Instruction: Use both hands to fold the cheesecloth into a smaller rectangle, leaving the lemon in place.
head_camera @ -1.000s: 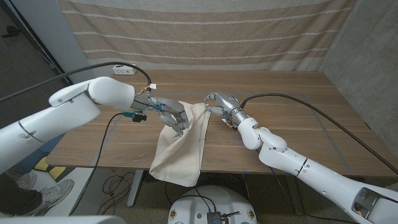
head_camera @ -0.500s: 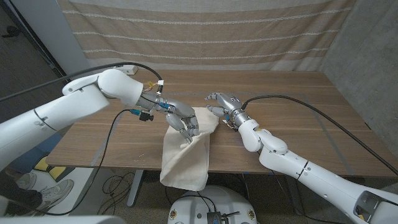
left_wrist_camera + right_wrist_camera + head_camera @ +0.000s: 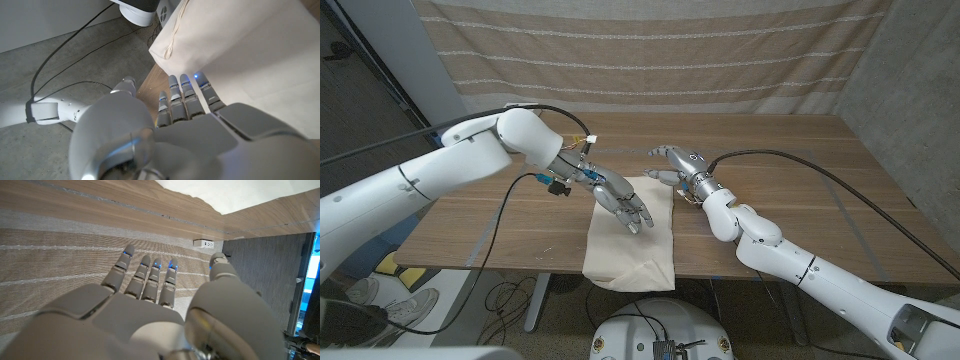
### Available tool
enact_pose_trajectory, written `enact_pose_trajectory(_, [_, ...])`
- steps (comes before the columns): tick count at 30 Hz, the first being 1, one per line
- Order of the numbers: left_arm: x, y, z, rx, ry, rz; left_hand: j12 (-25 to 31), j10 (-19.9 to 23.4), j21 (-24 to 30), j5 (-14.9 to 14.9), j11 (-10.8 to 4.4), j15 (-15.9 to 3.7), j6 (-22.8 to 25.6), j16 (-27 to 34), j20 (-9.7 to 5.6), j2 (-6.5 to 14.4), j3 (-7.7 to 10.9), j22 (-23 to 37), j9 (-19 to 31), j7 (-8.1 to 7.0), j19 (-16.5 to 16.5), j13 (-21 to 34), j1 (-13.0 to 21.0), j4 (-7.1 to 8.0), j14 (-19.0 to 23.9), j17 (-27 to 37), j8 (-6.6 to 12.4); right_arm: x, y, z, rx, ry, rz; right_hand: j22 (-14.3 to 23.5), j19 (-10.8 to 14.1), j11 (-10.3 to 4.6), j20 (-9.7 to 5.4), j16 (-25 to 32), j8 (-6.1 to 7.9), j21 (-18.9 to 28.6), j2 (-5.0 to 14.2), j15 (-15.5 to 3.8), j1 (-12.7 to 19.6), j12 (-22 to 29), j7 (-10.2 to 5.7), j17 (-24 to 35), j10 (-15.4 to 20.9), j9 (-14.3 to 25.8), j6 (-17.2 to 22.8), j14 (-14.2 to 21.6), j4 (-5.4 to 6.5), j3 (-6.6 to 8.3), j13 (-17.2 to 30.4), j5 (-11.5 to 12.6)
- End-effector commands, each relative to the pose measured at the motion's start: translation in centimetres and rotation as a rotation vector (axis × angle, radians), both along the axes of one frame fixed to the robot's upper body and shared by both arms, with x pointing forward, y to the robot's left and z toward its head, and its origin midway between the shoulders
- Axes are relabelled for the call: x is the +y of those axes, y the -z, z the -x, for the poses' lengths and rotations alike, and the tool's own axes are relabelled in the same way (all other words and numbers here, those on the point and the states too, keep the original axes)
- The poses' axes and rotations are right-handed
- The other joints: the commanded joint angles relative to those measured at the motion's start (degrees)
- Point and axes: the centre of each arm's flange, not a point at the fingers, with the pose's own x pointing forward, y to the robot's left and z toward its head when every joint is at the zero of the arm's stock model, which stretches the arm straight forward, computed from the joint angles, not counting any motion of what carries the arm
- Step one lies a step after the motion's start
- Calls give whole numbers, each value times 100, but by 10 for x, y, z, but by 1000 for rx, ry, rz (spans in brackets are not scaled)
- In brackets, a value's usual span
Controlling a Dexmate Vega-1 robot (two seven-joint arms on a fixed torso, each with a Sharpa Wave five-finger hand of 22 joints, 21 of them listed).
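The cream cheesecloth lies on the wooden table in front of me, its near part hanging over the front edge. My left hand hovers above the cloth with fingers spread, holding nothing. In the left wrist view that hand reaches over the cheesecloth where it drapes past the table edge. My right hand hovers by the cloth's far right corner with fingers stretched out. In the right wrist view the hand is open, apart from the cheesecloth. No lemon can be seen.
A white power strip lies at the table's far left. A black cable hangs from my left arm over the table's left part. A striped curtain hangs behind the table. Bare wood extends to the right of the cloth.
My left hand moved right and toward the front edge across the cloth, spreading it flatter and carrying it rightward. My right hand's fingers straightened out at the far corner.
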Motion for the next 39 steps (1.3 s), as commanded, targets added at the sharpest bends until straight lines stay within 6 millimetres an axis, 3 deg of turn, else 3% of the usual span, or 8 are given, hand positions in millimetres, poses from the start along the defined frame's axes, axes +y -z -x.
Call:
enact_pose_trajectory(1, [26,-10,-9,-78,-106,176,-11,-89,-51,-4,35,25,-48,0,7,-12,-40,15,-6,18,-71,-27,-165,81,-156,-7,39,2,-8,-5,-5,-2,11,14,-22,-12,-15,-16,-1,-19,218,-186,8,7,15,46,-41,14,-2,-33,16,74,11,62])
enact_pose_trajectory(3, [29,-11,-9,-96,-113,205,-17,-130,-80,-1,22,14,-86,-10,16,-7,-42,14,-12,-28,-116,-38,-191,88,-209,-11,33,2,-9,-6,-8,-5,8,12,4,-32,-31,-18,28,-4,350,-208,203,27,6,22,-9,14,45,-7,-92,202,9,118])
enact_pose_trajectory(6, [35,-12,-9,-110,-108,289,-4,-135,-102,7,35,27,-77,-11,37,10,-30,13,-18,-10,-130,-52,-204,86,-249,-17,48,2,-12,-7,-13,-8,6,12,28,-29,-45,-14,35,7,375,-223,247,31,12,15,-1,14,61,14,-119,232,9,130])
enact_pose_trajectory(11, [54,-16,-10,-130,-107,511,-59,-678,-330,41,139,159,-248,-85,133,37,3,9,-53,-83,-384,-171,-352,68,-864,-72,51,2,-18,-10,-13,-17,-6,11,52,-9,-60,-10,37,17,467,-226,291,33,19,16,0,14,65,24,-131,290,8,145])
enact_pose_trajectory(15, [69,-18,-12,-176,-127,650,-73,-1023,-483,59,-26,191,-362,-70,178,40,25,9,-66,-154,-571,-249,-435,46,-1101,-101,36,-1,-24,-14,-2,-29,-36,11,93,-18,-70,-9,36,34,591,-218,352,32,28,18,-5,13,65,27,-148,369,7,154])
enact_pose_trajectory(26, [98,-8,-25,-232,-242,857,-83,-2438,-1027,75,-145,324,-1371,-76,219,12,50,27,-93,-628,-1178,-553,-838,-20,-2174,-159,-12,-14,-35,-23,55,-74,-146,7,122,53,-111,-77,-78,42,659,-112,292,-64,47,25,-365,14,-381,-143,-151,419,7,82])
enact_pose_trajectory(30, [107,-2,-28,-245,-264,922,-81,-2611,-1087,76,-161,339,-1537,-83,222,6,51,28,-97,-685,-1219,-591,-890,-34,-2313,-167,-22,-20,-38,-27,76,-85,-187,6,124,116,-204,-113,-93,41,663,-69,242,-68,67,25,-455,16,-535,-241,-139,414,7,46])
enact_pose_trajectory(39, [120,7,-39,-267,-294,1060,-56,-2649,-1114,68,-192,315,-1542,-57,223,-8,33,29,-99,-721,-1214,-613,-952,-24,-2323,-168,6,-34,-45,-33,119,-126,-294,6,90,135,-166,-129,-81,27,682,-21,178,-60,72,27,-516,17,-640,-301,-114,409,7,8])
